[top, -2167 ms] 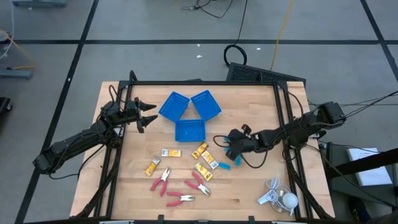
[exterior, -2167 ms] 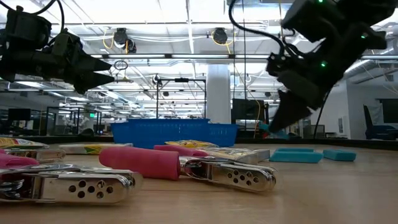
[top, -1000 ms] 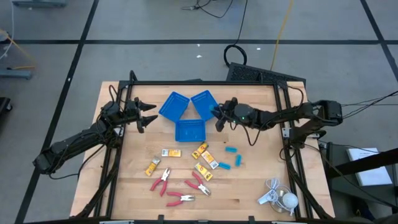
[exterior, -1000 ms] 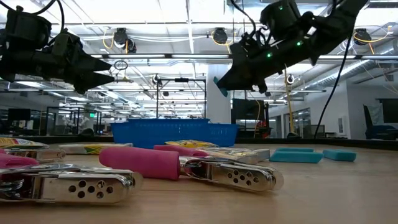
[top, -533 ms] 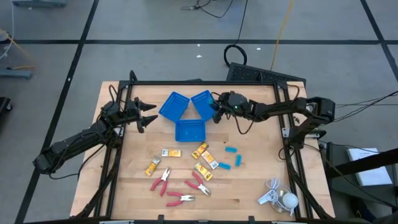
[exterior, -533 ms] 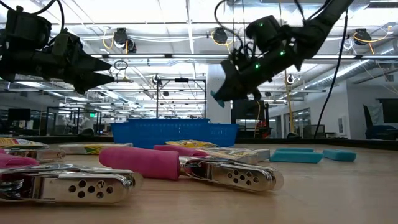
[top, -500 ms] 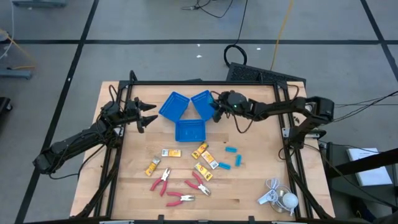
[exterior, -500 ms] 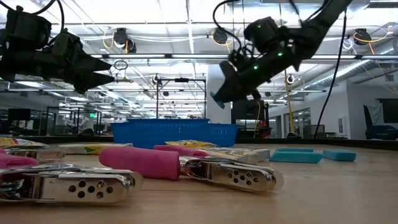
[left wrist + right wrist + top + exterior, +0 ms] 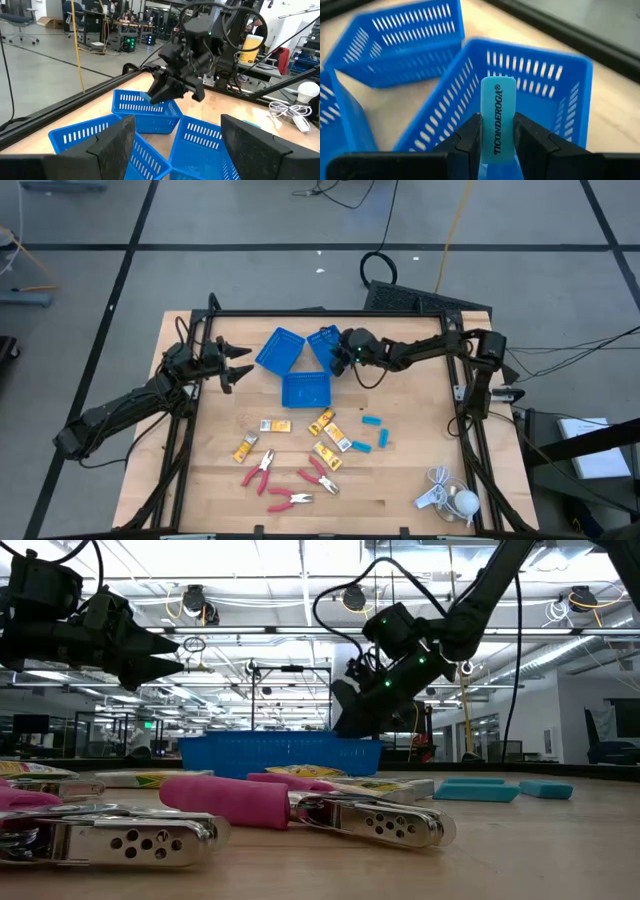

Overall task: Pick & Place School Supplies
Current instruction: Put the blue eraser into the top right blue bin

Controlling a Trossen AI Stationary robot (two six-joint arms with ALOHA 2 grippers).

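Since a moment ago the right arm has carried its light-blue piece leftward and down, from beside the far-right tray to just over it, while the left arm has stayed put.

The wooden table [image 9: 410, 470] holds three blue trays clustered at its far middle: a far-left tray [image 9: 279, 348], a far-right tray [image 9: 325, 342] and a nearer tray [image 9: 305, 389]. The left gripper [image 9: 240, 363] hangs above the table's far-left part, left of the trays, its fingers spread apart and empty. The right gripper [image 9: 496, 145] is poised over the far-right tray with its fingers clamped on an upright light-blue eraser [image 9: 498, 117] printed TICONDEROGA; from the wrist view the eraser looks to sit above the tray's inside rather than touching it, though that is hard to judge.

Near the table's front right corner lies a white corded gadget [image 9: 448, 499]. Three red-handled pliers [image 9: 290, 479] lie at the near middle, close together. Just beyond them are the yellow packets [image 9: 298, 436] with white labels, scattered loosely between the pliers and the nearer tray. Two more light-blue erasers [image 9: 377, 429] lie right of the packets, just beside each other, and a third [image 9: 360, 446] sits close by on the far side.
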